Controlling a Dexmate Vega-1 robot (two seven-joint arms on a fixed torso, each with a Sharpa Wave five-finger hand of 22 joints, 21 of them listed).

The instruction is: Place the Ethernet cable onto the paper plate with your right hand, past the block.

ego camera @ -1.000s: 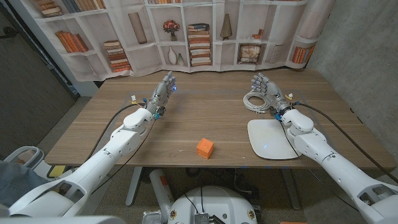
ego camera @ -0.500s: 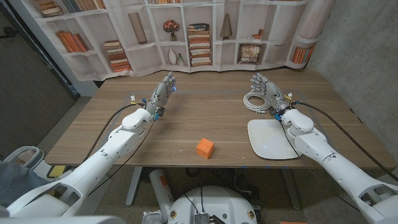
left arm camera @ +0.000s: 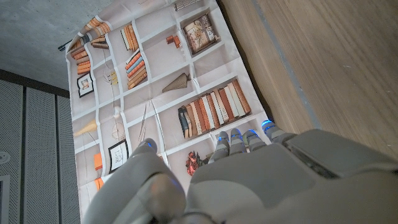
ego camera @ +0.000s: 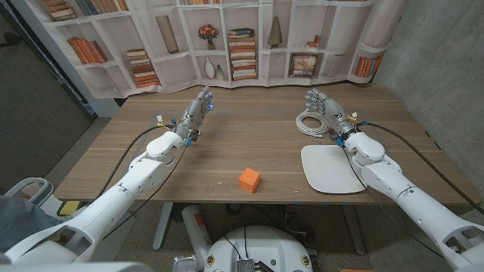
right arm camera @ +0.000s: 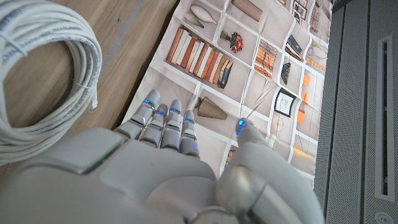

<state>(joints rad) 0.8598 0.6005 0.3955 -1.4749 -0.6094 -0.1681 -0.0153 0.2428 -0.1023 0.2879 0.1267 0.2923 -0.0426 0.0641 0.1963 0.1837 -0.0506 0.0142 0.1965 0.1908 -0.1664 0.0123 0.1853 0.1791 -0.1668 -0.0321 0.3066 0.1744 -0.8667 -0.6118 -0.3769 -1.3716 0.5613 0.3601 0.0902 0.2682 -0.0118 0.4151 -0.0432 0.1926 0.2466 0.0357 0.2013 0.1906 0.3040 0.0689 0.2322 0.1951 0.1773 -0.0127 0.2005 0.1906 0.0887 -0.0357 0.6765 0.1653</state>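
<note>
The coiled white cable (ego camera: 310, 122) lies on the wooden table (ego camera: 249, 136) just beside the right hand (ego camera: 327, 110), whose fingers are spread and hold nothing. The paper plate (ego camera: 329, 169) sits nearer the robot; the orange block (ego camera: 249, 179) stands well left. The left hand (ego camera: 195, 113) is also spread, empty.

Two long arms covered in smooth white shells are seen, with grey bands at the joints. A thin black cable is run along the outside of each arm. The left hand (ego camera: 195, 114) and the right hand (ego camera: 327, 112) are made of silver-grey metal, and small blue lights are seen at the fingertips (right arm camera: 163, 109). Little coloured wires and plugs are fixed at both wrists.
</note>
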